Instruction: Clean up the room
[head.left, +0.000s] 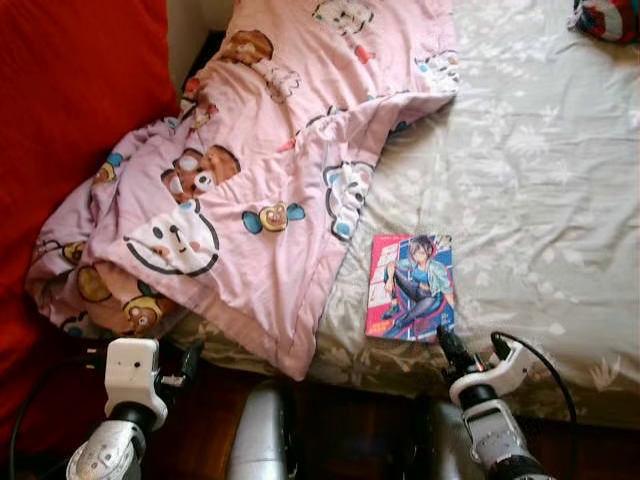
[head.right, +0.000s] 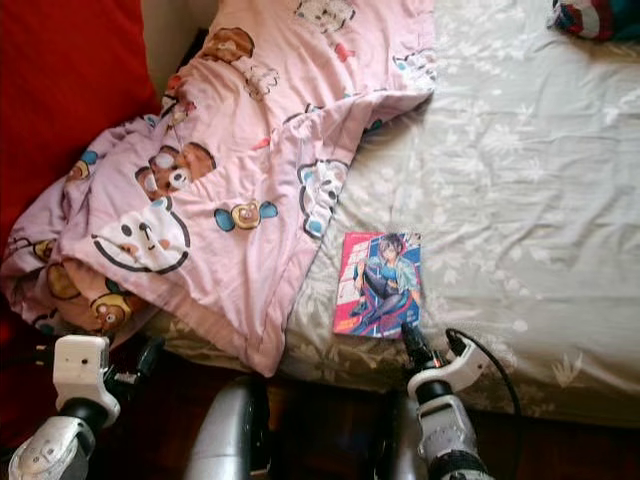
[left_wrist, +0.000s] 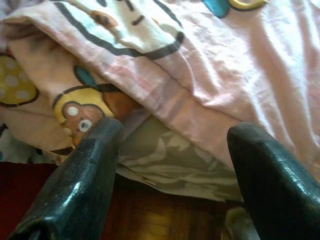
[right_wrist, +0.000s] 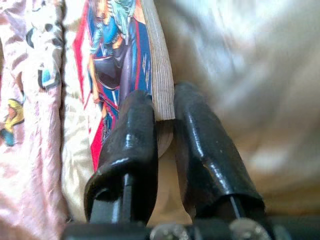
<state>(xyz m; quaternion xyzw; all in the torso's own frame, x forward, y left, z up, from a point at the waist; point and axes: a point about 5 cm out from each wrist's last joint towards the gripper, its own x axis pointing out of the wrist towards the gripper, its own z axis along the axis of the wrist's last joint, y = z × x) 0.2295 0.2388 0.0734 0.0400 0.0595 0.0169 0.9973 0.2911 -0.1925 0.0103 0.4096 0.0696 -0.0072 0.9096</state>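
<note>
A comic book (head.left: 411, 287) with a colourful figure on its cover lies on the grey floral bed sheet (head.left: 520, 180) near the bed's front edge. My right gripper (head.left: 447, 346) is at the book's near right corner, shut on the book (right_wrist: 150, 75): one black finger presses on the cover and the other sits under the page edge. A crumpled pink cartoon-print blanket (head.left: 250, 180) lies over the left part of the bed. My left gripper (left_wrist: 170, 150) stands open just in front of the blanket's hanging edge, nothing between its fingers.
A red cushion or headboard (head.left: 70, 120) rises at the left. A red and blue bundle (head.left: 608, 18) lies at the bed's far right corner. Dark wooden floor (head.left: 350, 430) runs along the bed's front edge below my arms.
</note>
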